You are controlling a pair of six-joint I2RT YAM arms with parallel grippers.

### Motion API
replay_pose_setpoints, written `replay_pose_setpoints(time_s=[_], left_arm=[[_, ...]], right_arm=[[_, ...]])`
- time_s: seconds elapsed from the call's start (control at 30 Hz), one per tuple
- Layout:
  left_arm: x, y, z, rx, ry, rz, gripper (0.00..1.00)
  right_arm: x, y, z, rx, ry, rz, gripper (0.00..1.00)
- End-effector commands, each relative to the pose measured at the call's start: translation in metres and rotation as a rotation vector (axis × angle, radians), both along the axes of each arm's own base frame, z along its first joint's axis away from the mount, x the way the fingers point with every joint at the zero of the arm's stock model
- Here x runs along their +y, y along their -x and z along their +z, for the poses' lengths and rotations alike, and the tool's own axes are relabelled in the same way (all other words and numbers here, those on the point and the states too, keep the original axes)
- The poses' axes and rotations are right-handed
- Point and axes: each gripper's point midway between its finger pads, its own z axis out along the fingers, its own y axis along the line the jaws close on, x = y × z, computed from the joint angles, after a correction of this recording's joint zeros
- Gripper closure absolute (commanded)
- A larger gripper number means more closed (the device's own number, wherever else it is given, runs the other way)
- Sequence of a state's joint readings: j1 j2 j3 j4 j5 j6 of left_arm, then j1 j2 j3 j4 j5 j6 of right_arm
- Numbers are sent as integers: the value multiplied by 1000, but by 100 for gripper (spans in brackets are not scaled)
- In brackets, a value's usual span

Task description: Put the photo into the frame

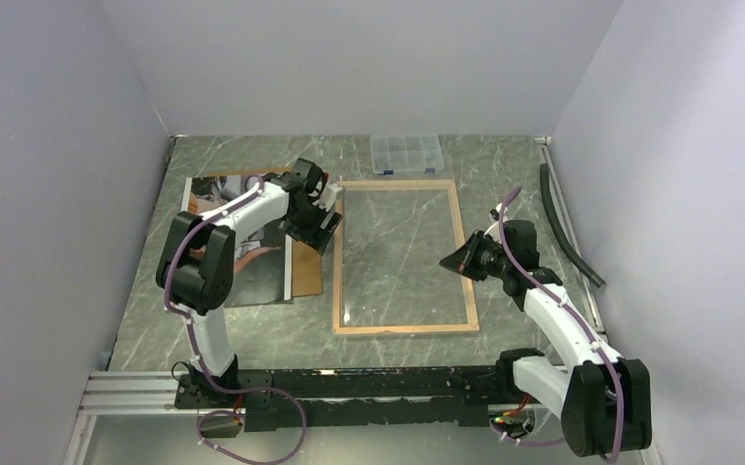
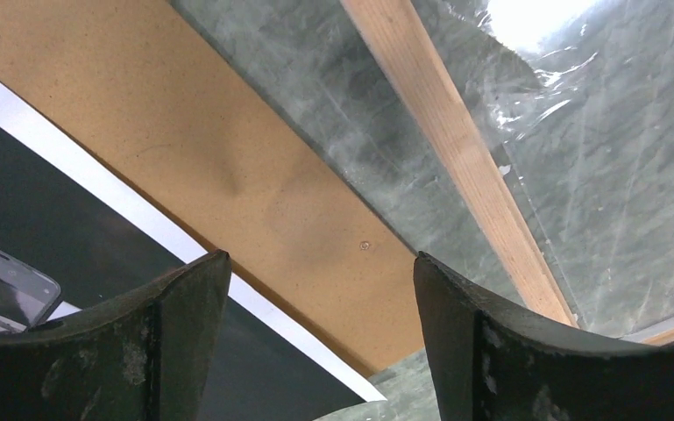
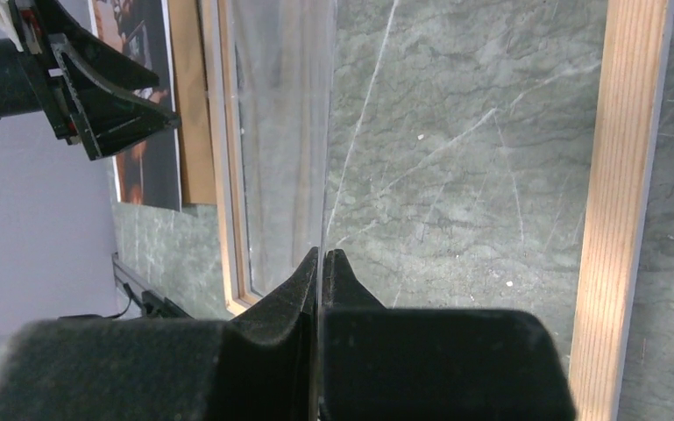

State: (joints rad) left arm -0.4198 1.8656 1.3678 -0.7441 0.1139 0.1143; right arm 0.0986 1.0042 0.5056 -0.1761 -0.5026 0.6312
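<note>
The frame [image 1: 404,329] lies flat mid-table with its light wood back up. My right gripper [image 1: 450,260] is over the frame's right side, shut on the edge of the thin clear pane [image 3: 285,132], which slopes down from the fingertips [image 3: 322,256] toward the left rail. The photo [image 1: 252,281], dark with a white margin, lies left of the frame on a brown backing board [image 1: 307,276]. My left gripper [image 1: 327,221] hovers open over the photo's white margin [image 2: 70,237] and the board [image 2: 210,149], beside the frame's left rail [image 2: 456,149]. Nothing sits between its fingers [image 2: 322,272].
A small clear compartment box [image 1: 406,153] stands at the back, just beyond the frame. A black hose [image 1: 567,228] runs along the right wall. Walls close in the table on the left, back and right.
</note>
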Motion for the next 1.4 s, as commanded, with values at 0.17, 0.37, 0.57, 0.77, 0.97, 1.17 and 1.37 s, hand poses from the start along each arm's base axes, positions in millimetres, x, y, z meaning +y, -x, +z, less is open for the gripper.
replay_pose_setpoints(time_s=[0.17,0.37,0.57,0.77,0.97,1.17,1.37], left_arm=[[-11,-13,3,-39,-4,-11,19],[-15,-7,-11,-22,-16,-23,21],[-14,-5,-13,-14,-18,-26,25],[-18,-5,-1,-25,10,-30,25],[-16,-7,3,-35,9,-34,26],[-13,-5,2,-33,10,-35,27],[-9,-5,2,-26,22,-25,27]], right_arm=[[14,4,8,16,-104,92,100],[22,8,28,0,-198,107,100],[27,12,43,-16,-262,110,81],[22,4,62,-81,-195,125,34],[20,-10,71,-96,-152,136,23],[17,-18,75,-116,-116,132,22],[9,-18,79,-134,-41,121,22]])
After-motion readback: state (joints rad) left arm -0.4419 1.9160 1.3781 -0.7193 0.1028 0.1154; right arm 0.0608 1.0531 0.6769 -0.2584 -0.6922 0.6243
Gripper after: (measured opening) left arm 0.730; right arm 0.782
